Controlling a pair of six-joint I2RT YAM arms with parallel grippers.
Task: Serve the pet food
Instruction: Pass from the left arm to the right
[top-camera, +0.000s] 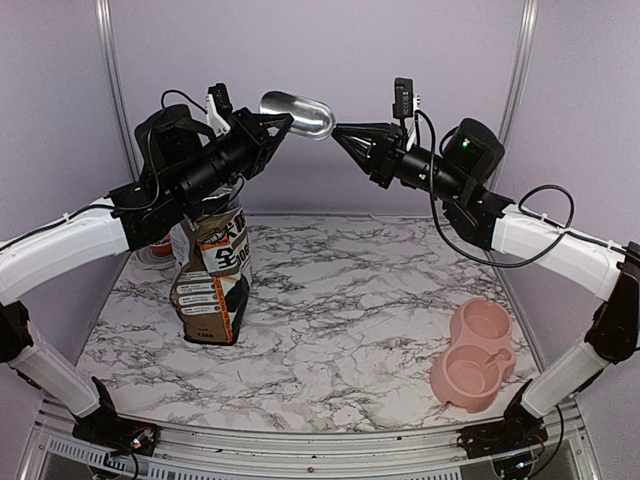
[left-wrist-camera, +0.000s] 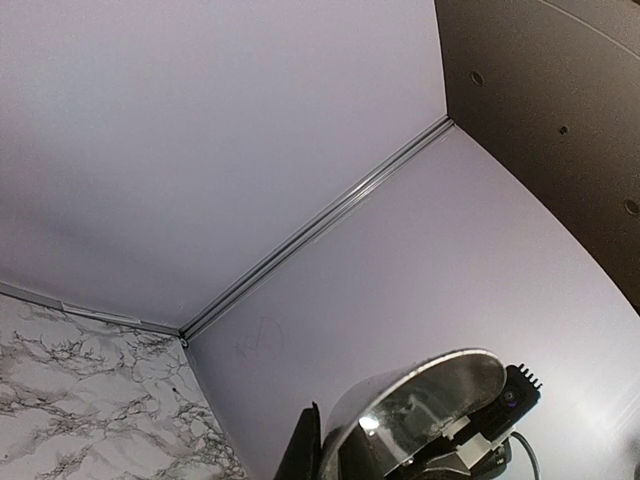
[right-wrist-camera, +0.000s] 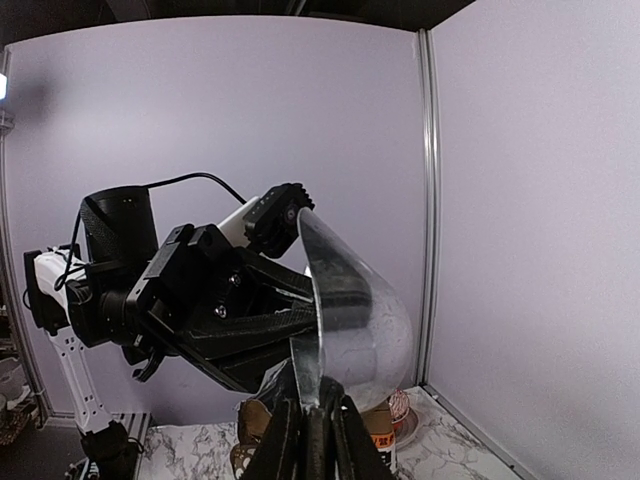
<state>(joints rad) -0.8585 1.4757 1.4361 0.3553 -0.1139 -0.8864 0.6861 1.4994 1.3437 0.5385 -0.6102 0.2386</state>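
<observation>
Altogether one scoop (top-camera: 297, 114), one bag (top-camera: 212, 275)

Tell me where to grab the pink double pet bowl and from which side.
Pinch the raised rim of the pink plastic double bowl from straight above, one finger inside a well. It sits flat on the marbled table, wells up, so the thin rim is likely the only part fingers can span.
</observation>
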